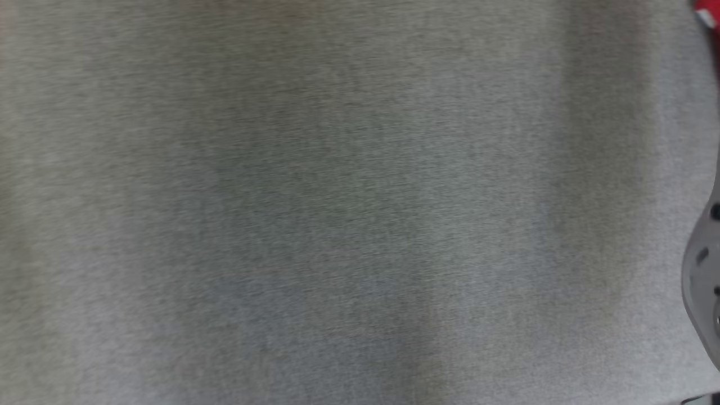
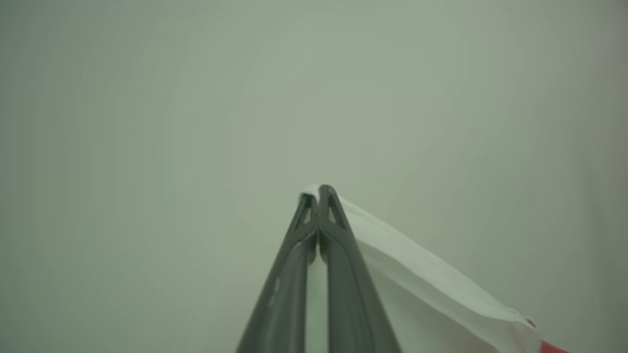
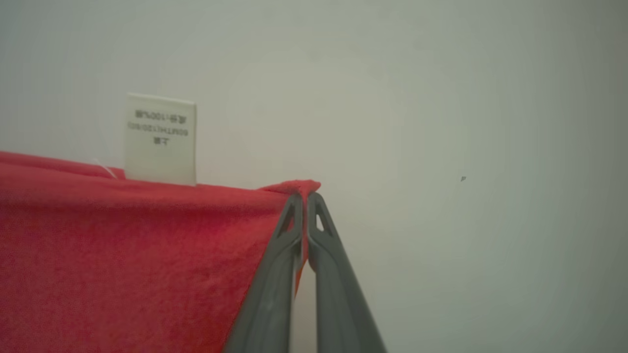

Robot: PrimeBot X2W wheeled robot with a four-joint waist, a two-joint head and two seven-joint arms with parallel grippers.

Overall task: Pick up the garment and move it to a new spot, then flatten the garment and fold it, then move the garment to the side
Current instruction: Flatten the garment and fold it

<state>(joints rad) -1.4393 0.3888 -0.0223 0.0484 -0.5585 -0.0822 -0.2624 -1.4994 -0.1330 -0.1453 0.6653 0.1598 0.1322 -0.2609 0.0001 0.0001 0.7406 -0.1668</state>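
In the right wrist view the garment spreads as red cloth to the left of the fingers, its small white label sticking up past the edge. My right gripper is shut on a red corner of it. A white sleeve of the garment trails down to the right in the left wrist view, and my left gripper is shut on that sleeve's edge. A small red and white scrap of the garment shows at the top right corner of the blurred head view.
A grey cloth-covered table surface spans the head view. A pale grey arm part comes in at its right edge. Behind both grippers in the wrist views lies the plain pale surface.
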